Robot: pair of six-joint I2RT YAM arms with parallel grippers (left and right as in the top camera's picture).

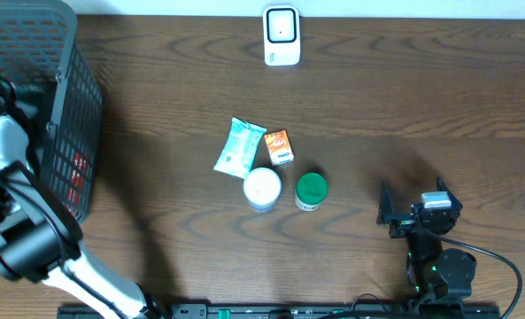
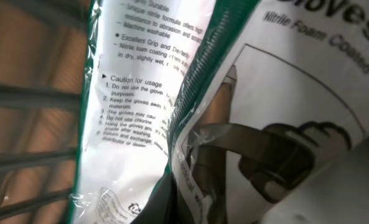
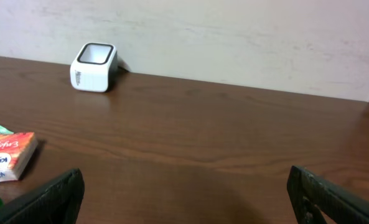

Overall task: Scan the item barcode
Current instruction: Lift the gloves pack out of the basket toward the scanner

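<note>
The left wrist view is filled by a clear glove packet [image 2: 140,93] with green edging, printed usage text and a glove drawing. A fold of it is pinched at the bottom, where my left gripper [image 2: 172,208] is shut on it. No barcode shows on the packet. In the overhead view my left arm [image 1: 5,146] reaches into the grey plastic basket [image 1: 72,97] at the far left; its fingers are hidden there. The white scanner [image 1: 281,35] [image 3: 94,67] stands at the table's back edge. My right gripper [image 1: 395,215] [image 3: 184,193] rests open and empty at the front right.
At mid-table lie a teal wipes packet [image 1: 238,147], an orange tissue pack [image 1: 280,146] [image 3: 7,157], a white-lidded tub [image 1: 262,188] and a green-lidded jar [image 1: 311,190]. Basket slats [image 2: 28,99] run close beside the packet. A red item [image 1: 79,168] shows inside the basket.
</note>
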